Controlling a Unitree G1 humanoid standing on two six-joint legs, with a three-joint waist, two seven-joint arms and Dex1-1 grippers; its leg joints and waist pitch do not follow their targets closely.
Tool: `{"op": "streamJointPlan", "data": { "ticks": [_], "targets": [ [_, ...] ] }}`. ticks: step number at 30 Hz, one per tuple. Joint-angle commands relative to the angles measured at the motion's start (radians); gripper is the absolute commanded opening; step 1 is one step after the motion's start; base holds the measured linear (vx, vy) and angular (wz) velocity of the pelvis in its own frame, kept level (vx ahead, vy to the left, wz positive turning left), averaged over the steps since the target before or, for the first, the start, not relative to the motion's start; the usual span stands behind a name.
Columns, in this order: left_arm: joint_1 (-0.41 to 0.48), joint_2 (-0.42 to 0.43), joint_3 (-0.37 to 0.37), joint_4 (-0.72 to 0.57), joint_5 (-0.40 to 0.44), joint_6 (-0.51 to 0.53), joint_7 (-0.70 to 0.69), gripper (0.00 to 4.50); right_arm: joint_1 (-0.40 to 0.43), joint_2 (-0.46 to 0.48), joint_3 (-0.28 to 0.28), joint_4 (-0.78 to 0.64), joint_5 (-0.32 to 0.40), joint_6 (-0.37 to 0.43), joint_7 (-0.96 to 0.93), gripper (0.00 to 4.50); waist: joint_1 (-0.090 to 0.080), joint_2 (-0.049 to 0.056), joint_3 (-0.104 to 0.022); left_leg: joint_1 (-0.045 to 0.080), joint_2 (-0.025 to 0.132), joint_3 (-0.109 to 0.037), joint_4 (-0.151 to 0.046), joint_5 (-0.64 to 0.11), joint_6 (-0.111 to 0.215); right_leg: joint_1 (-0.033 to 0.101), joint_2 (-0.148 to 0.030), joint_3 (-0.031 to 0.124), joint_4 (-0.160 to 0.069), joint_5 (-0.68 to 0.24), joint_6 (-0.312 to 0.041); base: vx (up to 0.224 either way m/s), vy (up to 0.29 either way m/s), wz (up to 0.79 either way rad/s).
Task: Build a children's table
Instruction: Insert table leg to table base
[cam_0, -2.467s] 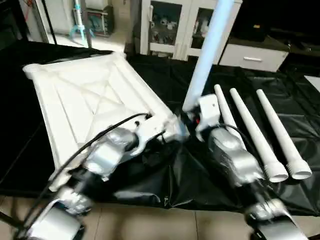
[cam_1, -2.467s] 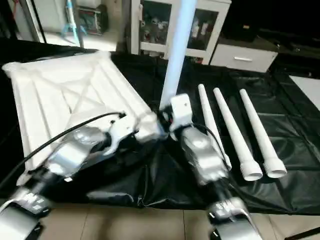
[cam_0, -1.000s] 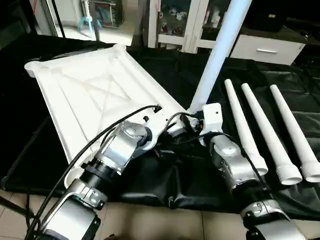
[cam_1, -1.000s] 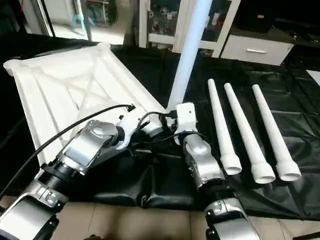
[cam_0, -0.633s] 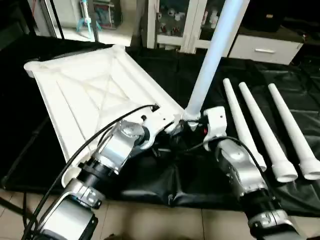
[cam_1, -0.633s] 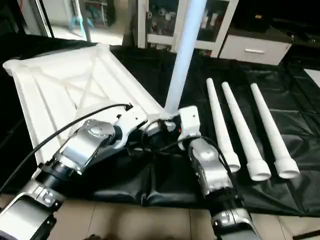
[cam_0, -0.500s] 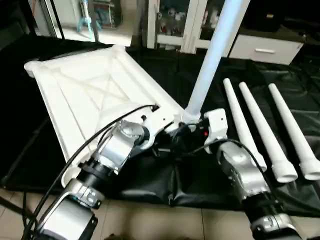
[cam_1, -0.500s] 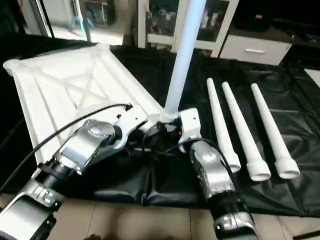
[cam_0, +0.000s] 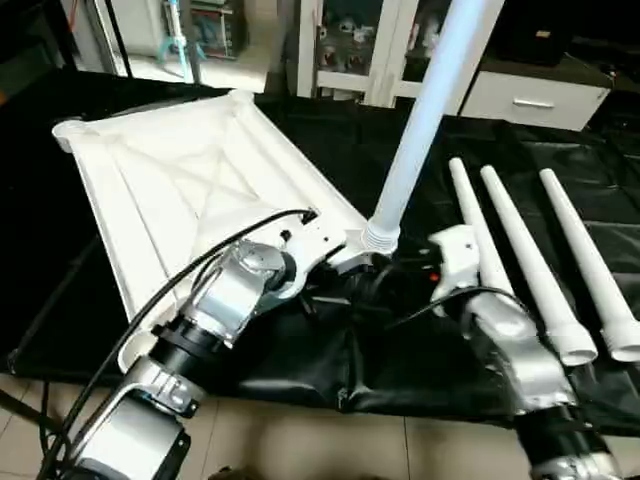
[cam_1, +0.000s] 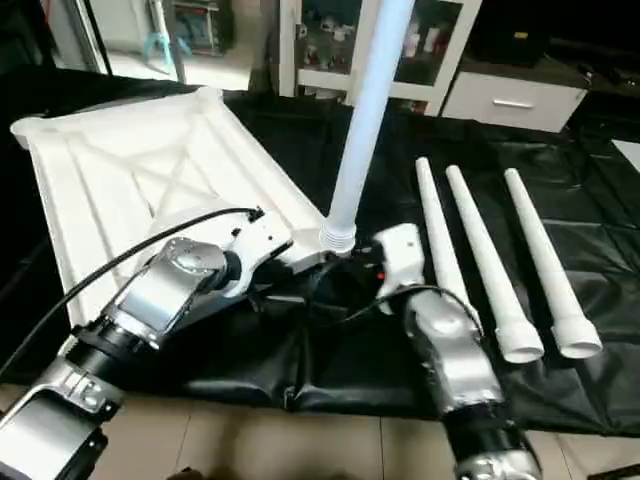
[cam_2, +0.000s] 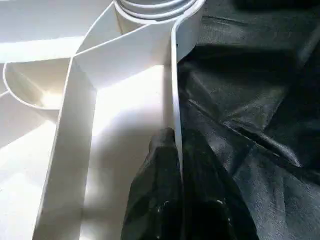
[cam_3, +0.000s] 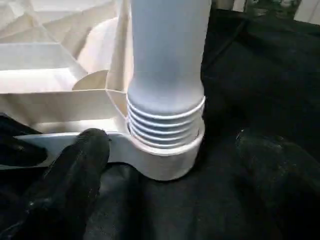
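Right wrist view: leg (cam_3: 167, 75) stands upright in the near corner socket (cam_3: 167, 159), several thread rings showing above the socket rim, so by my judgement not fully screwed home.
Tabletop: tabletop (cam_0: 190, 190) lies ribs-up on the black sheet (cam_0: 400, 350).
Left gripper: left gripper (cam_2: 175, 165) is pinched closed on the tabletop's thin edge wall near that corner.
Right gripper: right gripper (cam_3: 170, 170) has its fingers spread wide either side of the socket, touching nothing.
Spare legs: three spare legs (cam_0: 520, 265) lie side by side just right of the corner.
Handling: hollow plastic, likely light, stiff, smooth; may slip when twisted.
Hold: grasp low, just above the threads.
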Motion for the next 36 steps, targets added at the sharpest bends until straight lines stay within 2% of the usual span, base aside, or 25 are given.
{"op": "streamJointPlan", "data": {
  "ticks": [1,6,8,13,16,21,22,23,24,26,36],
  "targets": [
    [-0.029,0.004,-0.008,-0.055,-0.002,-0.04,-0.016,0.0,0.009,-0.03,-0.028,-0.038,0.029,0.019,0.042,4.45,0.006,0.008,-0.077,0.01,0.032,0.0,-0.052,0.052,0.13,0.077,-0.069,0.058,-0.046,0.222,-0.291,0.0,0.0,0.0],
    [-0.017,0.016,-0.015,-0.068,-0.005,-0.048,-0.037,0.0,0.019,-0.065,-0.052,-0.064,0.06,0.042,0.087,4.45,0.013,0.006,-0.076,0.01,0.032,0.001,-0.051,0.041,0.127,0.076,-0.069,0.058,-0.048,0.199,-0.289,0.0,0.0,0.0],
    [-0.008,0.025,-0.019,-0.077,-0.011,-0.054,-0.051,0.0,0.023,-0.088,-0.07,-0.083,0.104,0.079,0.148,4.45,0.018,0.006,-0.076,0.01,0.034,0.001,-0.051,0.034,0.129,0.077,-0.069,0.058,-0.047,0.195,-0.289,0.0,0.0,0.0],
    [0.009,0.044,-0.028,-0.099,-0.023,-0.068,-0.084,0.0,0.033,-0.167,-0.058,-0.137,0.188,0.185,0.322,4.45,0.024,0.003,-0.076,0.009,0.035,0.0,-0.05,0.034,0.138,0.077,-0.069,0.056,-0.047,0.191,-0.291,0.0,0.0,0.0],
    [0.02,0.055,-0.033,-0.111,-0.024,-0.077,-0.098,0.0,0.027,-0.197,-0.053,-0.144,0.211,0.214,0.388,4.45,0.024,0.001,-0.075,0.007,0.036,0.0,-0.05,0.027,0.136,0.076,-0.071,0.056,-0.048,0.163,-0.288,0.0,0.0,0.0],
    [0.039,0.069,-0.045,-0.136,-0.031,-0.085,-0.123,0.0,0.005,-0.24,-0.04,-0.12,0.197,0.219,0.447,4.45,0.027,-0.001,-0.075,0.008,0.036,0.002,-0.05,0.015,0.124,0.073,-0.071,0.055,-0.051,0.133,-0.283,0.0,0.0,0.0],
    [0.046,0.075,-0.047,-0.146,-0.034,-0.086,-0.132,0.0,-0.009,-0.245,-0.04,-0.101,0.186,0.209,0.449,4.45,0.026,-0.008,-0.074,0.007,0.036,0.003,-0.051,0.014,0.121,0.074,-0.071,0.055,-0.052,0.121,-0.278,0.0,0.0,0.0],
    [0.047,0.076,-0.048,-0.149,-0.035,-0.086,-0.133,0.0,-0.012,-0.246,-0.04,-0.096,0.183,0.207,0.449,4.45,0.026,-0.004,-0.074,0.008,0.036,0.003,-0.051,0.011,0.116,0.071,-0.071,0.054,-0.051,0.104,-0.276,0.0,0.0,0.0],
    [0.049,0.078,-0.049,-0.152,-0.035,-0.086,-0.137,0.0,-0.017,-0.248,-0.041,-0.092,0.182,0.206,0.451,4.45,0.025,-0.006,-0.074,0.01,0.036,0.006,-0.05,0.011,0.112,0.07,-0.07,0.055,-0.052,0.098,-0.275,0.0,0.0,0.0],
    [0.059,0.09,-0.057,-0.165,-0.038,-0.094,-0.158,0.0,-0.035,-0.257,-0.041,-0.078,0.182,0.213,0.469,4.45,0.027,-0.003,-0.074,0.011,0.037,0.009,-0.05,0.009,0.111,0.068,-0.07,0.055,-0.052,0.093,-0.273,0.0,0.0,0.0],
    [0.085,0.119,-0.068,-0.203,-0.057,-0.109,-0.204,0.0,-0.062,-0.285,-0.029,-0.055,0.178,0.221,0.539,4.45,0.037,-0.008,-0.077,0.01,0.036,0.011,-0.046,0.036,0.117,0.068,-0.07,0.055,-0.045,0.121,-0.269,0.0,0.0,0.0]
  ]
}}
